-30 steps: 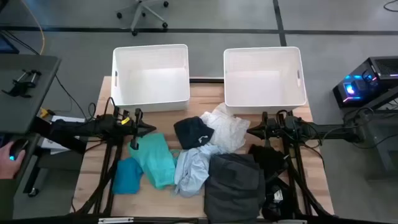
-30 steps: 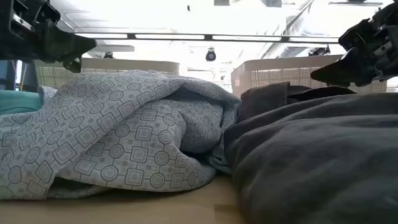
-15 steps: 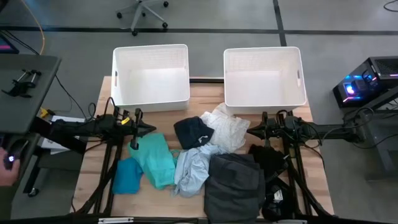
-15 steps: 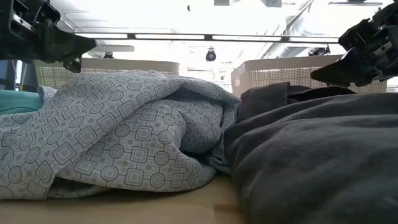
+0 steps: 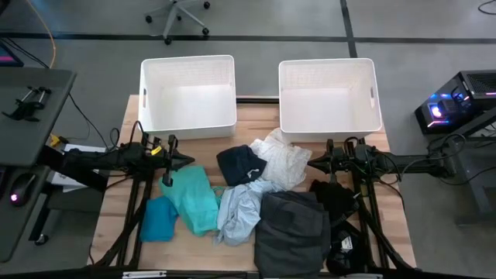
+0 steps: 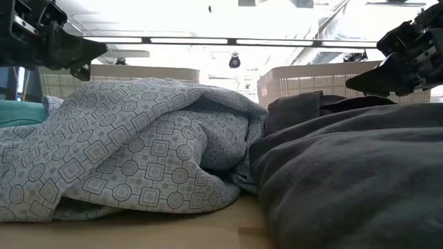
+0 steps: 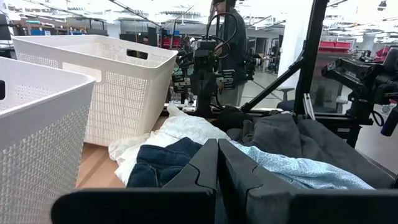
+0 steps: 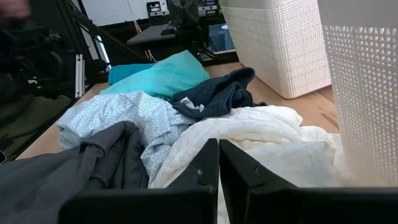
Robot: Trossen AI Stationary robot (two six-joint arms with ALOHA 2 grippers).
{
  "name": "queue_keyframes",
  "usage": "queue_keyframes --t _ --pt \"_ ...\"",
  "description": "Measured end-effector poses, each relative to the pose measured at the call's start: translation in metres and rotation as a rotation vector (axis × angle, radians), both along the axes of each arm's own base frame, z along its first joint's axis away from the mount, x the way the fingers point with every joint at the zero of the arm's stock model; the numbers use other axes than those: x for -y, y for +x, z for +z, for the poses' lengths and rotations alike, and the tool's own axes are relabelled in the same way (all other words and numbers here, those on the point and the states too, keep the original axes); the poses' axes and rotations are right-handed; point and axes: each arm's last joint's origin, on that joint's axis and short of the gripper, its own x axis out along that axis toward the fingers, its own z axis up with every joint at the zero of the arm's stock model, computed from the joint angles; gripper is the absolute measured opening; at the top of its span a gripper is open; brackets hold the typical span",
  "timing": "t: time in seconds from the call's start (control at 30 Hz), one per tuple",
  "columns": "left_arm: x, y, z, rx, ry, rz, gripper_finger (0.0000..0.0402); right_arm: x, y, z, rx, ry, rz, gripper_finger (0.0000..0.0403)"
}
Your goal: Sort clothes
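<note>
The clothes lie in a heap on the table's middle: a teal garment (image 5: 194, 198), a bright blue one (image 5: 159, 218), a pale blue patterned one (image 5: 240, 211), a white one (image 5: 283, 161), a navy one (image 5: 240, 164), a black one (image 5: 335, 198) and a large dark grey one (image 5: 293, 229). My left gripper (image 5: 192, 160) is shut and empty, above the table left of the heap. My right gripper (image 5: 311, 163) is shut and empty, at the heap's right, over the white garment's edge.
Two white plastic baskets (image 5: 188, 94) (image 5: 329, 94) stand side by side at the table's far edge. A black mount (image 5: 345, 248) sits at the near right. Bare wood shows at the table's left and right edges. An office chair (image 5: 178, 15) stands beyond the table.
</note>
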Motion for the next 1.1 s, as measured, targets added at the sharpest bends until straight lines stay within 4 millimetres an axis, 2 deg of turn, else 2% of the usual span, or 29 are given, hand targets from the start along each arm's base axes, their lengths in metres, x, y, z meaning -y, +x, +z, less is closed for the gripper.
queue_keyframes --t 0.67,0.93,1.1 --pt "0.000 0.000 0.000 0.004 -0.007 -0.001 0.0000 0.000 0.000 0.000 0.000 0.000 0.000 0.0000" --pt "0.000 0.000 0.006 0.062 -0.172 -0.019 0.0000 0.000 0.000 0.000 0.000 0.000 0.000 0.0000" --pt "0.009 -0.004 0.024 0.230 -0.141 -0.286 0.0000 0.000 0.000 0.000 0.000 0.000 0.000 0.0000"
